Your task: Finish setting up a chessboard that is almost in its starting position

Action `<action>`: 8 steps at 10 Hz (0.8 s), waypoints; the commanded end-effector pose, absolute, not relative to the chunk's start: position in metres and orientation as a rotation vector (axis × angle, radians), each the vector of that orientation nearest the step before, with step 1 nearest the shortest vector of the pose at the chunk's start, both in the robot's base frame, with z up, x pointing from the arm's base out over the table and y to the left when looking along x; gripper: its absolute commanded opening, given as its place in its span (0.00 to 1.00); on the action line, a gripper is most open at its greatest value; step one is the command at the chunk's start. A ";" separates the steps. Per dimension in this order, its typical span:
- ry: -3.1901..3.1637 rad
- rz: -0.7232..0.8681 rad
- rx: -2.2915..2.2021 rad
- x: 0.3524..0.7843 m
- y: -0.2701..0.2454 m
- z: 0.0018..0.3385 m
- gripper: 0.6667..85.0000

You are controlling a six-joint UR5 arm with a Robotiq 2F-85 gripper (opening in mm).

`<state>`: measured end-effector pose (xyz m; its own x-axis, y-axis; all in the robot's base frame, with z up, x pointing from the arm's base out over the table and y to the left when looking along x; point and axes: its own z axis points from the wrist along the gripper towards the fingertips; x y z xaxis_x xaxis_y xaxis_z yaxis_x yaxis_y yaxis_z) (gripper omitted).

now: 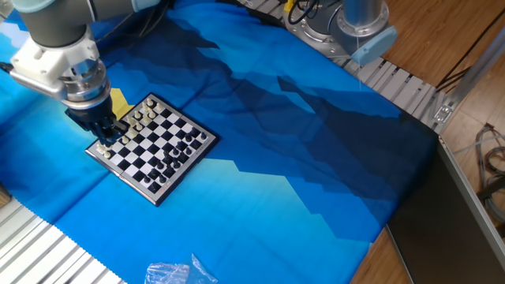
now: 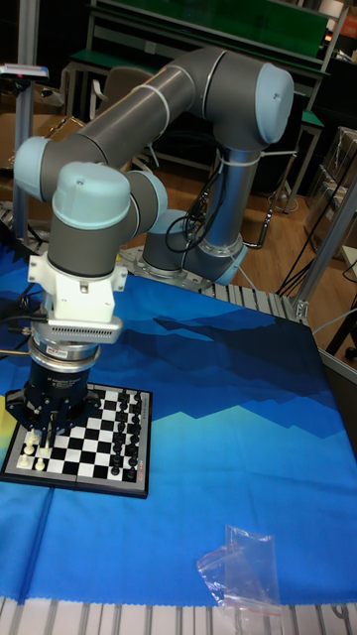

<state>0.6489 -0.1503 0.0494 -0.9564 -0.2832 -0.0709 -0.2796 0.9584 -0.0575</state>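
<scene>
The chessboard (image 1: 155, 140) lies on the blue cloth at the left, turned like a diamond. Cream pieces line its upper-left side and black pieces its lower-right side. My gripper (image 1: 106, 132) points straight down over the cream rows near the board's left corner. In the tall fixed view the chessboard (image 2: 94, 437) sits at the lower left, and the gripper (image 2: 42, 432) stands among the cream pieces at its left edge. The dark fingers hide the squares under them. Whether they hold a piece does not show.
A clear plastic bag (image 1: 173, 274) lies near the front edge of the cloth, also seen as the bag (image 2: 243, 566) in the tall view. The arm's base (image 1: 347, 24) stands at the back right. Ribbed metal rails (image 1: 47, 252) border the cloth.
</scene>
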 end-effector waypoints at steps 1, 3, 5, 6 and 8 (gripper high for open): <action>3.026 -0.048 -0.419 0.649 -0.148 0.044 0.00; 3.025 -0.046 -0.419 0.649 -0.150 0.040 0.00; 3.033 -0.047 -0.418 0.646 -0.151 0.040 0.00; 3.036 -0.048 -0.416 0.644 -0.151 0.040 0.00; 3.036 -0.044 -0.413 0.642 -0.153 0.038 0.00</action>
